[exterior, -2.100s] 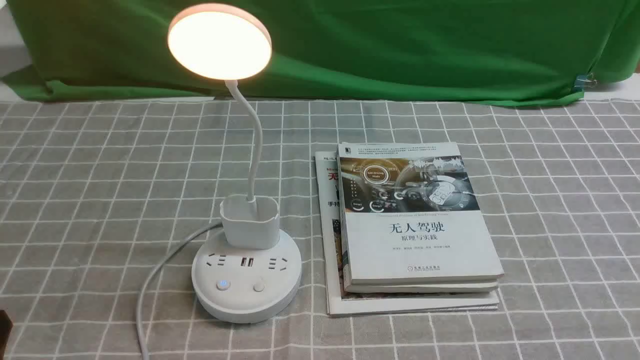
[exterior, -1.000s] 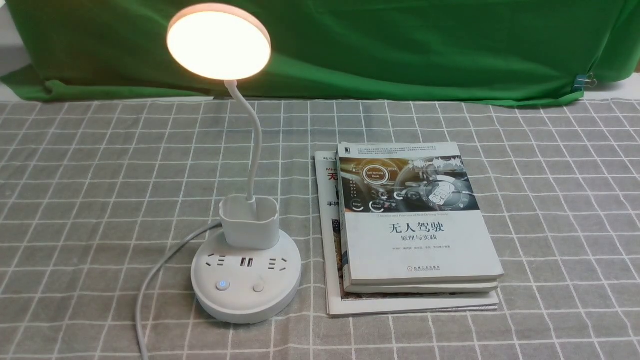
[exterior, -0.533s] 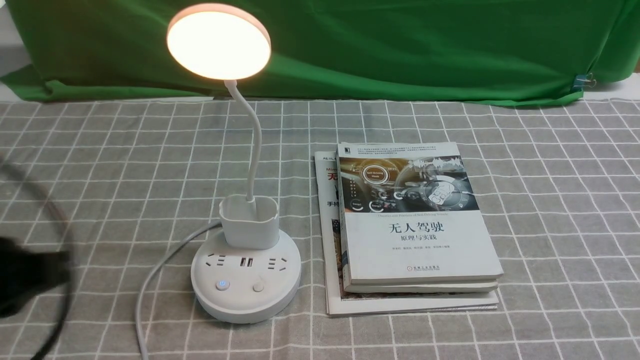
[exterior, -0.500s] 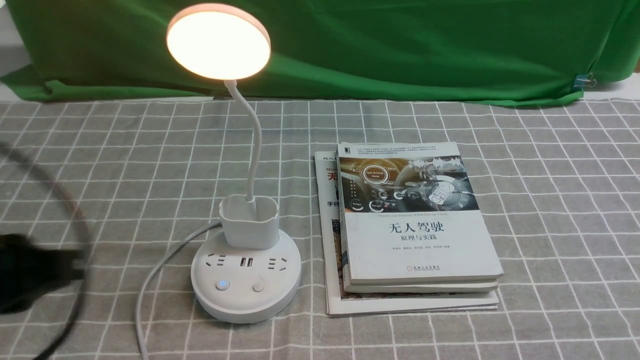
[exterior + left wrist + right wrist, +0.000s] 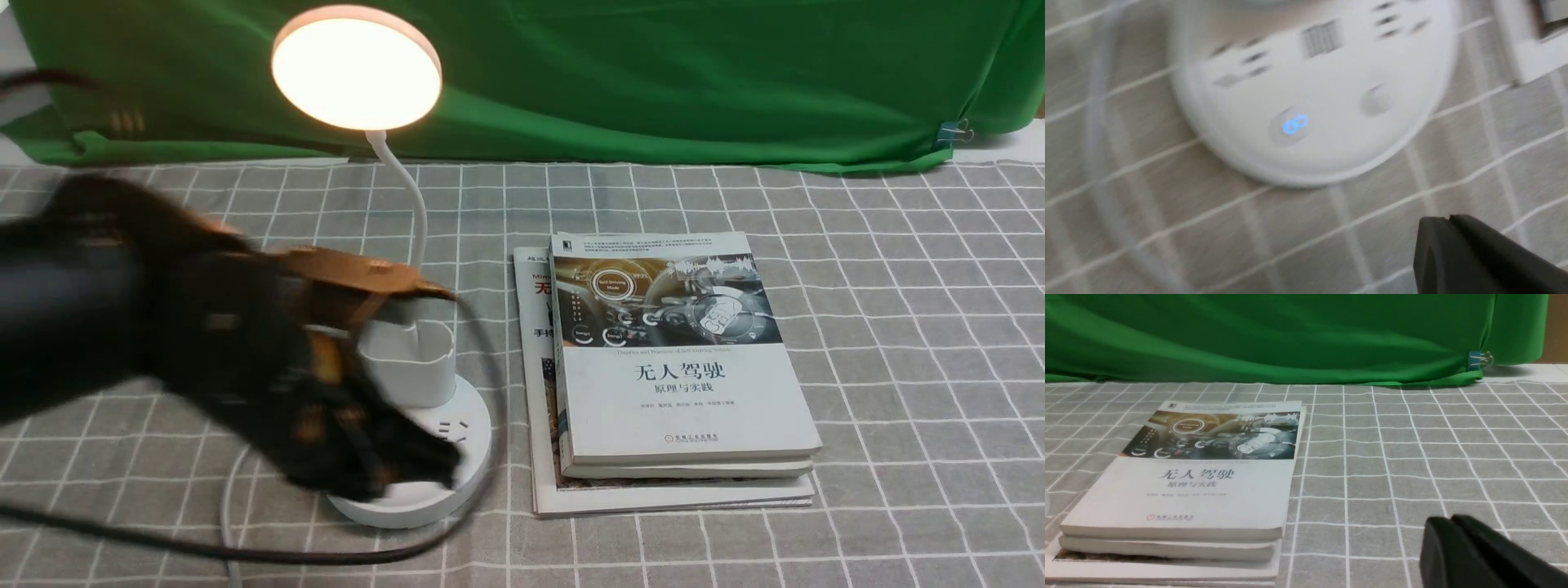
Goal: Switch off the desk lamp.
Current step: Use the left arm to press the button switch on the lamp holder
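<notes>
The white desk lamp (image 5: 357, 69) stands left of centre, its round head glowing warm. Its neck rises from a small cup holder (image 5: 412, 367) on the round base (image 5: 465, 445). My left gripper (image 5: 429, 474) is shut and blurred, hovering over the front of the base and hiding both buttons in the front view. In the left wrist view the base (image 5: 1323, 102) shows a button lit blue (image 5: 1294, 124) and a plain button (image 5: 1374, 100); the shut gripper (image 5: 1447, 220) is apart from them. My right gripper (image 5: 1451, 520) is shut, low over the cloth.
A stack of books (image 5: 678, 367) lies just right of the lamp base, also in the right wrist view (image 5: 1184, 486). The lamp's white cord (image 5: 233, 490) runs off the front left. A green cloth (image 5: 653, 73) hangs at the back of the grey checked tablecloth (image 5: 898, 327).
My left arm has swept in from the left edge to over the lamp base, covering the buttons in the front view. The lamp stays lit; books unmoved.
</notes>
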